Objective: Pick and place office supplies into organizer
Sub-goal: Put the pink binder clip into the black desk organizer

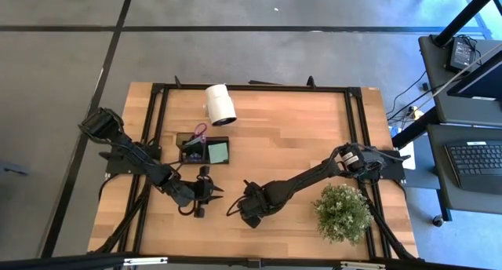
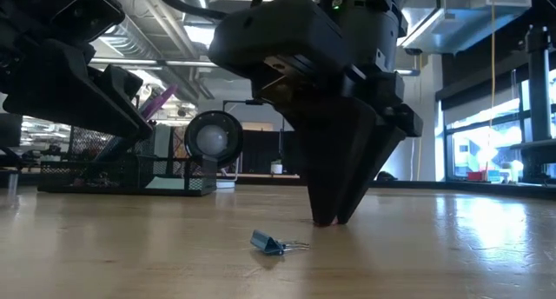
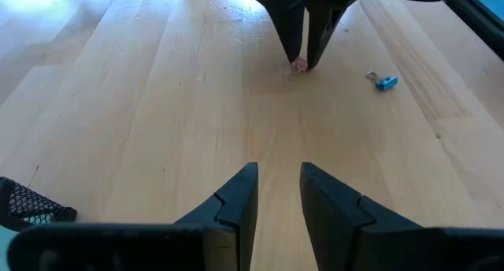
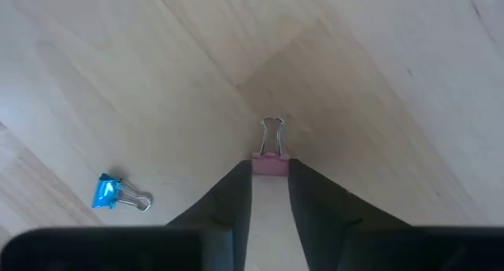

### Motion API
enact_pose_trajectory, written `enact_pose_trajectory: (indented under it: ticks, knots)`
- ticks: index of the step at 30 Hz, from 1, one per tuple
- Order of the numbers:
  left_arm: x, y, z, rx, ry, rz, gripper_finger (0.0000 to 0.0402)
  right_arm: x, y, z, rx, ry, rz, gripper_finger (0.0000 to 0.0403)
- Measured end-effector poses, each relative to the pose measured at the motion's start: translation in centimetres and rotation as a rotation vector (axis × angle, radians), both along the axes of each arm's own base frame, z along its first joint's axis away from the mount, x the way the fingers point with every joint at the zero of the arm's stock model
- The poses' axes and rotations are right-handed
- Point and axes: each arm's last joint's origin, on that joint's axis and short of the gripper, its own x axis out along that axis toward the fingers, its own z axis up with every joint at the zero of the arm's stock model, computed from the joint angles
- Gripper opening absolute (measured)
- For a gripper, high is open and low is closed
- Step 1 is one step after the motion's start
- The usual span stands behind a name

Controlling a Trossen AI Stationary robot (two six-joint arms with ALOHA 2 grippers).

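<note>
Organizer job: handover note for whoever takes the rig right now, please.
Right gripper: tips down on the table, fingers either side of a pink binder clip; whether it is gripped yet is not clear.
Left gripper: empty, fingers slightly apart, waiting low over the table just left of the right gripper.
Organizer: sits near the white roll, already holding purple-handled scissors and a green sticky-note pad.
Blue binder clip: loose on the table beside the right gripper.
Left to do: lift the pink clip into the organizer, then the blue one.
</note>
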Motion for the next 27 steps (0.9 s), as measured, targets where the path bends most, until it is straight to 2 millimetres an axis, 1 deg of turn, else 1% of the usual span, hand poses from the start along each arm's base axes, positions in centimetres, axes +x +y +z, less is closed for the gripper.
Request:
enact_pose_trajectory:
  ticks: [6,9,13,23,27]
  knots:
    - [0.00,0.00,0.00,0.000,0.000,0.000,0.0090,-0.11,-0.05,-0.02,-0.006,0.011,0.000,0.0068]
    - [0.00,0.00,0.00,0.000,0.000,0.000,0.0090,-0.18,-0.10,0.00,-0.011,0.020,0.003,0.0068]
    - [0.00,0.00,0.00,0.000,0.000,0.000,0.0090,-0.17,-0.20,-0.03,-0.058,0.003,0.065,0.0073]
    - [0.01,-0.02,0.02,0.004,-0.002,-0.004,0.0090,-0.17,-0.24,-0.05,-0.091,-0.010,0.067,0.0062]
    - [-0.10,-0.20,0.62,0.028,-0.030,-0.037,0.0090,-0.15,-0.29,-0.05,-0.098,-0.012,0.088,0.0061]
